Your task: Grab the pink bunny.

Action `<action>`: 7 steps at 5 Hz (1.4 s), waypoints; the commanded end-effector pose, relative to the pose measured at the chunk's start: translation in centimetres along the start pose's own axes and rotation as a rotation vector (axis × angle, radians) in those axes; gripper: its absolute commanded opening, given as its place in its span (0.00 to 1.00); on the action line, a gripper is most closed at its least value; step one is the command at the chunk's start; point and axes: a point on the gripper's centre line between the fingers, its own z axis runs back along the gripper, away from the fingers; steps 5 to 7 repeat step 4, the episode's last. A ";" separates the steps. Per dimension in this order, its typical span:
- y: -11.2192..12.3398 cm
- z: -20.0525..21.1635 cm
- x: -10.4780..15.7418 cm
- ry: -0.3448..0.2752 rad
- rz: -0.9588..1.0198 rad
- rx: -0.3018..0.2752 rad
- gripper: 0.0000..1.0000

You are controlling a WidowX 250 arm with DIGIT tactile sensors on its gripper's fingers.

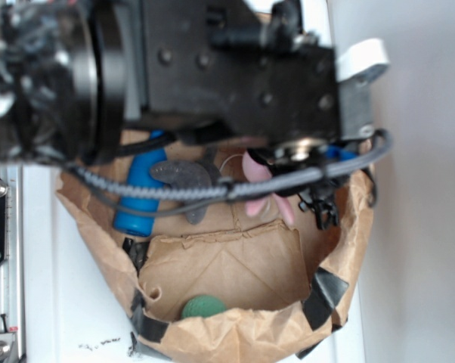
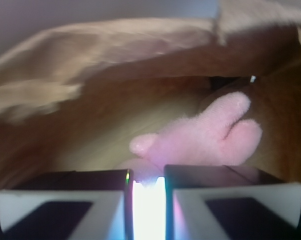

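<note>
The bunny [image 2: 210, 137] is seen just beyond the end effector [image 2: 148, 186], whose jaws are nearly closed, inside the paper bag [image 2: 65, 60].

Lab bench: robot arm [image 1: 212, 68] over taped paper bag [image 1: 235, 333].

Table [image 1: 76, 302]: white surface, seen at lower left in the exterior view.
Paper bag [image 1: 235, 340]: brown, crumpled, patched with black tape; set directly on the table.
Rail [image 1: 4, 265]: metal strip with screws, seen along the table's left edge.
Debris [image 1: 99, 345]: small dark specks noted on the table, beside the paper bag.
</note>
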 end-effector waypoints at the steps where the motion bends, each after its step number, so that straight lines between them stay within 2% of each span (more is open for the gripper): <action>1: -0.4 7.2 1.2 0.013 -0.084 0.121 0.00; 3: -0.4 9.3 -0.9 0.076 -0.213 0.068 0.00; 4: -0.4 9.3 -0.9 0.076 -0.213 0.068 1.00; 7: -0.4 9.3 -0.9 0.076 -0.213 0.068 1.00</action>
